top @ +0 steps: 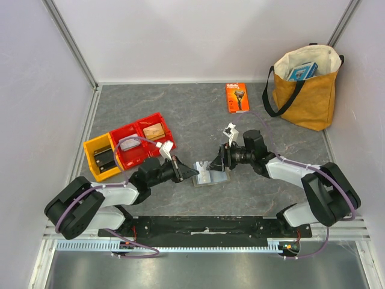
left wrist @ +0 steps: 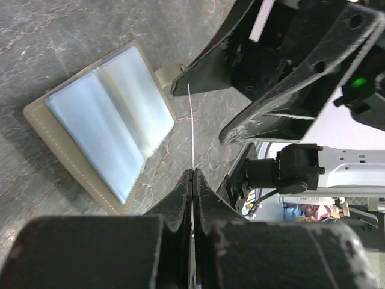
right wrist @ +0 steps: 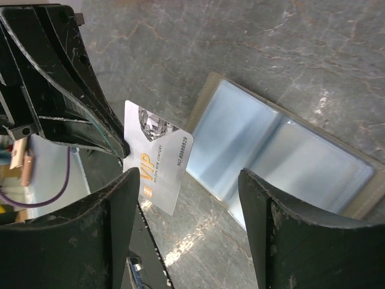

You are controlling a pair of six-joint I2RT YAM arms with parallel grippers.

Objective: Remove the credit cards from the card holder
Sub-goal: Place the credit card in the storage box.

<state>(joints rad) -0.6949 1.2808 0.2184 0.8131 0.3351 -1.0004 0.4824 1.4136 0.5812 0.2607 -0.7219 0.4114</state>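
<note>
Black left fingers (right wrist: pixel 66 90) tight on card (right wrist: pixel 157 162)

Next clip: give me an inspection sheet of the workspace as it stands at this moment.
Surface: grey marbled table; no spills seen.
Job's things: card holder lies open, light blue inside facing up; one VIP card is out of it.
Clutter: red bins, yellow bin, razor package, tote bag.
Grippers: left gripper shut on the card's edge; right gripper open, holding nothing.
Cables: purple cables run along the arms, clear of the card holder.
Surroundings: plain white walls; cloth and other clutter seen beyond the table.
</note>
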